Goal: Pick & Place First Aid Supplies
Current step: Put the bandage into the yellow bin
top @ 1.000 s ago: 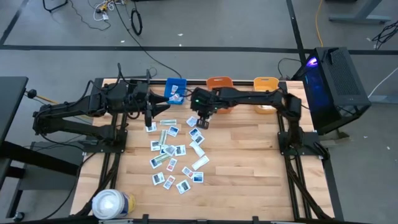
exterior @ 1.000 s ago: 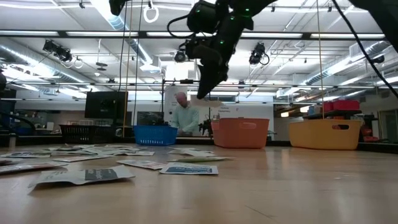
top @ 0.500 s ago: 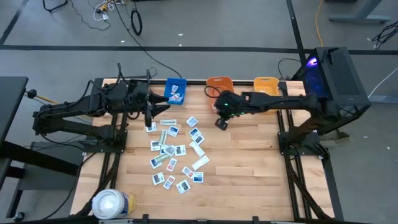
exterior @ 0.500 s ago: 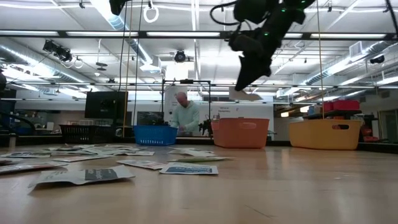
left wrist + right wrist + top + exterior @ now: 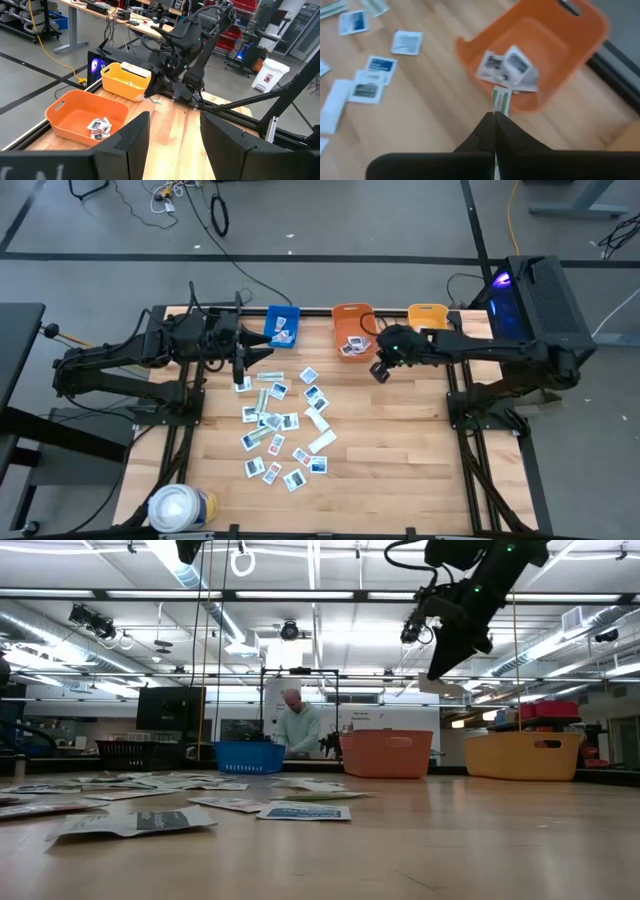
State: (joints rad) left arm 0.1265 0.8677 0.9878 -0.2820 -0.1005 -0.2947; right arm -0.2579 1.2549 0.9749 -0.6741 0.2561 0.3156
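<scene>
The right pincer (image 5: pixel 380 370) hangs above the wooden bench (image 5: pixel 390 440), between the orange bin (image 5: pixel 352 315) and the yellow bin (image 5: pixel 428 315), clenched on a pale greenish strip (image 5: pixel 501 100). Only the strip's end pokes out past the closed fingertips in the right wrist view; the rest is hidden between them. In the low view the pincer (image 5: pixel 440 668) shows high above the bins, the strip (image 5: pixel 440 687) a thin pale sliver at its tip.

The left pincer (image 5: pixel 240 372) waits over the bench's left side, near the blue bin (image 5: pixel 283 323). Its fingers (image 5: pixel 132 137) stand apart with nothing between them.

A few packets (image 5: pixel 352 345) lie in the orange bin, blurred in the right wrist view, and some more sit in the blue bin. The remaining first aid supplies (image 5: pixel 285 425) are scattered over the middle of the bench; their print is too small to read. A large white-lidded tub (image 5: pixel 180 508) sits at the near left corner. Across the room a person (image 5: pixel 297 725) is partly hidden behind the blue bin.
</scene>
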